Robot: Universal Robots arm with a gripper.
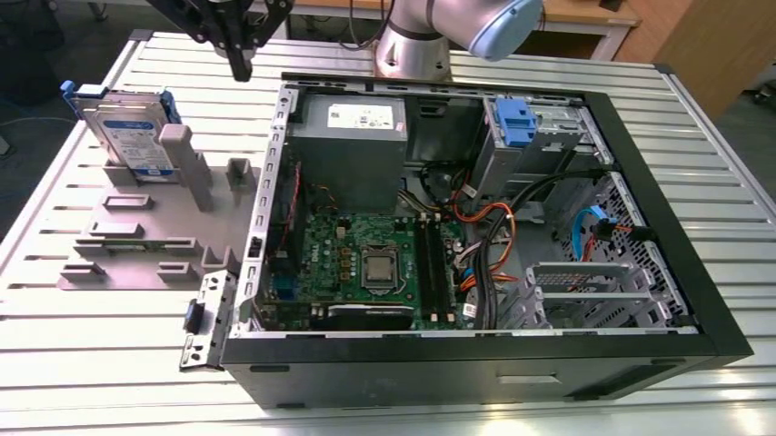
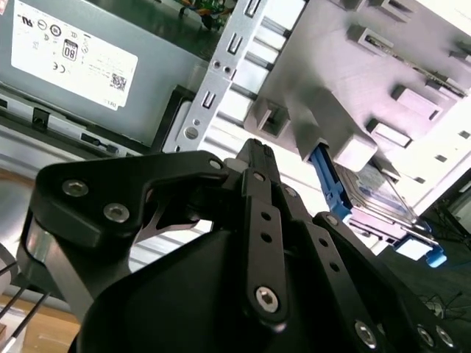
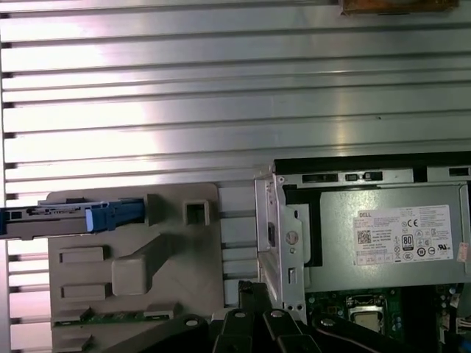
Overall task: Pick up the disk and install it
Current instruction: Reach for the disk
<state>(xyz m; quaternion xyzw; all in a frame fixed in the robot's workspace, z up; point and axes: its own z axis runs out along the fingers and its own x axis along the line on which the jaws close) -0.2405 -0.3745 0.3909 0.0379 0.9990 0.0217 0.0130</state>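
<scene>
The disk [image 1: 127, 136] stands on edge in a grey holder [image 1: 134, 245] at the exterior view's left; it is silver with a white-and-blue label and blue side rails. Both wrist views show it too, the disk [image 3: 73, 217] edge-on in the first and the disk [image 2: 375, 195] behind a grey post in the second. My gripper [image 1: 242, 71] hangs above the table between the holder and the open computer case [image 1: 485, 209], well apart from the disk. Its black fingers [image 2: 254, 151] meet at the tip with nothing between them.
The case lies open with a grey power supply [image 1: 349, 136], a motherboard [image 1: 363, 263] and loose cables [image 1: 485, 227]. A drive bay with a blue latch [image 1: 515, 123] sits at the case's far corner. The arm's base [image 1: 419, 36] stands behind the case on the ribbed metal table [image 1: 97, 336].
</scene>
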